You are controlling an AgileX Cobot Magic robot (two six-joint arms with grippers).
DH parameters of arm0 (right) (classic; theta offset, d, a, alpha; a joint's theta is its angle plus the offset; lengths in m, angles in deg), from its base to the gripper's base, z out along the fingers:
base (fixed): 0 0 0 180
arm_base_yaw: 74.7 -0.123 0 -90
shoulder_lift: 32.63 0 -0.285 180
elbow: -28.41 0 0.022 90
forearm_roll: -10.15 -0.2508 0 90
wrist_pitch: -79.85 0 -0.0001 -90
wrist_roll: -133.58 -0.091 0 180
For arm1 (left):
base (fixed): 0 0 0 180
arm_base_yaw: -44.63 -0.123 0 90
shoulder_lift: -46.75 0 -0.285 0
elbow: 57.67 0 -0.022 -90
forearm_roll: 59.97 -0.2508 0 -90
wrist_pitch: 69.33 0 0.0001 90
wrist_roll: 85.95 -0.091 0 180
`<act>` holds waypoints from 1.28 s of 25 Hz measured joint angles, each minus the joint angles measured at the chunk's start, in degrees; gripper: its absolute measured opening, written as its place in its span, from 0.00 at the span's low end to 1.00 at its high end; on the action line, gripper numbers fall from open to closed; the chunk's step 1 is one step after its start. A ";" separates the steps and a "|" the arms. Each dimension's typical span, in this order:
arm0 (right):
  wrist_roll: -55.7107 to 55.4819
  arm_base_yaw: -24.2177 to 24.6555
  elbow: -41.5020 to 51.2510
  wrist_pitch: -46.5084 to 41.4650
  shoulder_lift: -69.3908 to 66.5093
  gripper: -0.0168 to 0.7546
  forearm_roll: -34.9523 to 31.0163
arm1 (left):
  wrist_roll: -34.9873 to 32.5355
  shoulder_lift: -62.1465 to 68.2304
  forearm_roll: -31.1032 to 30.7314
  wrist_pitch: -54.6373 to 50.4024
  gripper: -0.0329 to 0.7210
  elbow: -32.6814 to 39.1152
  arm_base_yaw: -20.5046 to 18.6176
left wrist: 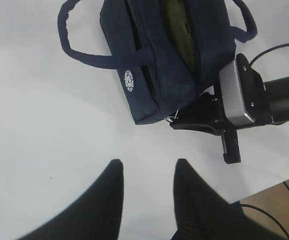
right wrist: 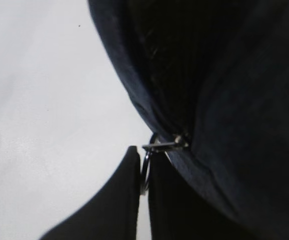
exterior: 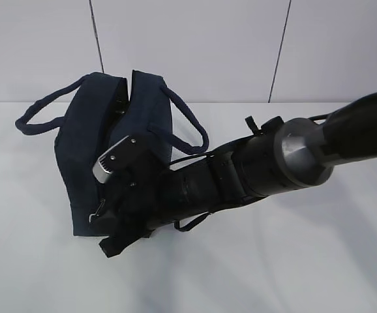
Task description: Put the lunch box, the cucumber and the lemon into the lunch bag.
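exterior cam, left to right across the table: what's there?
Looped navy fabric handle → boxy dark navy fabric lunch bag with its top open → silver-grey wrist camera block on the right gripper at the bag's near end → black right arm running off the right edge.

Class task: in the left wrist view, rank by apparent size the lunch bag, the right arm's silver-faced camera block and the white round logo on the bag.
1. lunch bag, clearly largest.
2. silver-faced camera block.
3. white round logo, smallest.
None look alike here.
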 joint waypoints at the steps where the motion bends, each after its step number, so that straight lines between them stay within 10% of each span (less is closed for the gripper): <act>1: -0.81 0.00 0.00 0.23 0.00 0.01 0.00 | 0.00 0.00 0.00 0.00 0.37 0.00 0.00; 32: -16.93 -0.09 -0.17 1.61 7.93 0.00 8.28 | 0.00 1.37 1.57 0.00 0.37 7.42 0.00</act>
